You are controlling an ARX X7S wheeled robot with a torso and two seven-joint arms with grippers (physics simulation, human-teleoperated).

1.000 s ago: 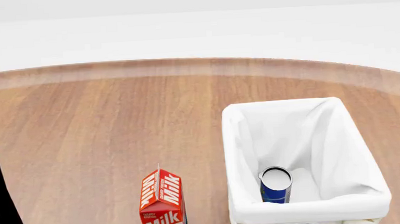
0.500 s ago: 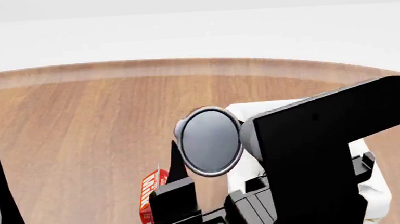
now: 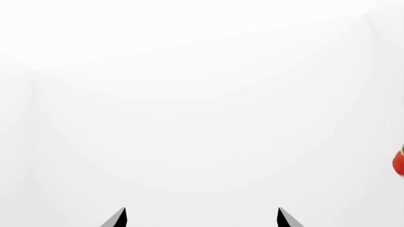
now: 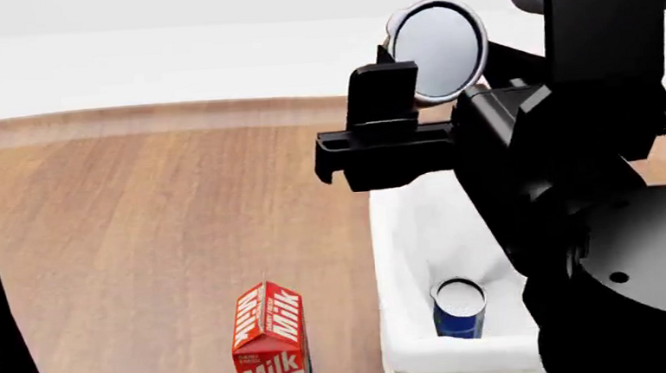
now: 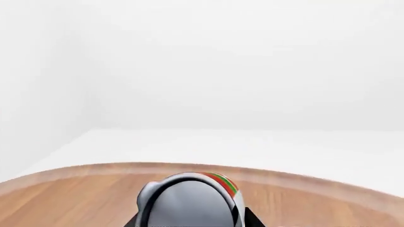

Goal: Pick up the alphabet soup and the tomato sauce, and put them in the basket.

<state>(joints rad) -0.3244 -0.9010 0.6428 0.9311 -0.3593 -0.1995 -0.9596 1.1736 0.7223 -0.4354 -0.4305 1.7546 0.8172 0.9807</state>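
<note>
Up has gone the right gripper since half a second back: then it sat low in front of the basket, its can level with the basket's far rim; now it is raised above and beyond that rim in the head view, with the arm's black bulk covering most of the basket's right side. Its fingers are clamped on the tomato sauce, lying sideways so the pale silvery end faces us; the right wrist view shows the same can with a sliver of red and green label at its edge.

Inside the basket, against its near wall, the alphabet soup stands upright, so half the job looks finished. A milk carton stands just left of the basket, apart from it.

From where I stand, the step is the carry-over and drop. I would bring the can back over the basket's open middle, clear of the soup can, and lower it below the liner before letting go; released this high and tilted, it could roll or bounce out.

The left gripper hangs far left of the basket, prongs apart and holding nothing.
</note>
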